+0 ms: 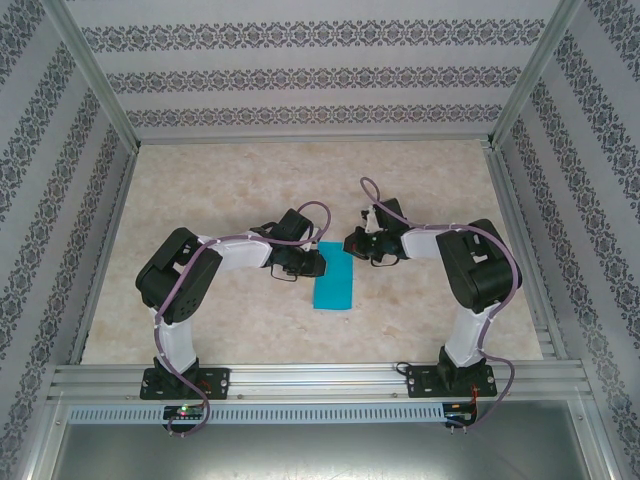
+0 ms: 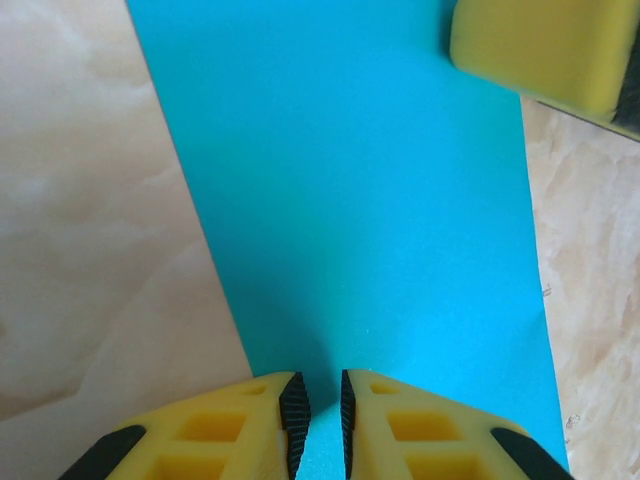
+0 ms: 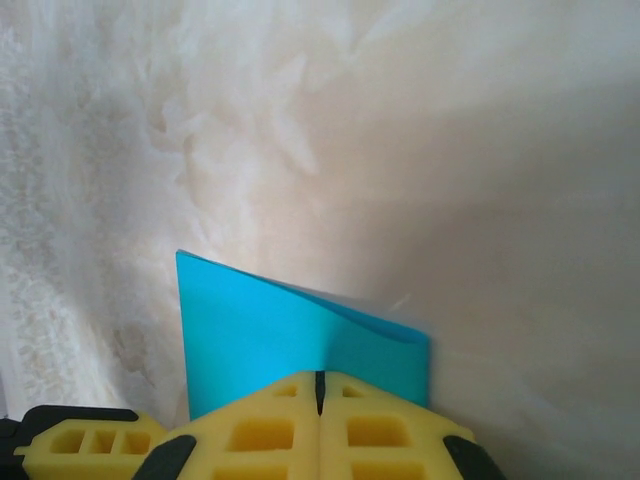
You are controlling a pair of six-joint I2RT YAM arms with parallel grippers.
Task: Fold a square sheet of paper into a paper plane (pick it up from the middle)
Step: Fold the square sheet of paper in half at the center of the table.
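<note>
Midway across the marbled table [image 1: 230,180], between your two arms, lies the teal sheet of paper [image 1: 334,280], folded over into a narrow upright rectangle rather than a full square. Your left gripper [image 1: 305,265] sits at the paper's upper left edge, and your right gripper [image 1: 355,243] at its upper right corner, the two facing each other across the sheet. From the left wrist you see the paper [image 2: 350,200] lying flat and stretching away from the left gripper [image 2: 320,385], whose black pads stand just ajar, a thin slit of teal between them and nothing gripped (the yellow finger at the paper's far corner belongs to the other arm). From the right wrist, the right gripper [image 3: 320,378] is clenched tight at the paper's [image 3: 260,330] edge, where the upper layer lifts slightly off the lower one; you cannot tell whether the paper is pinched.
</note>
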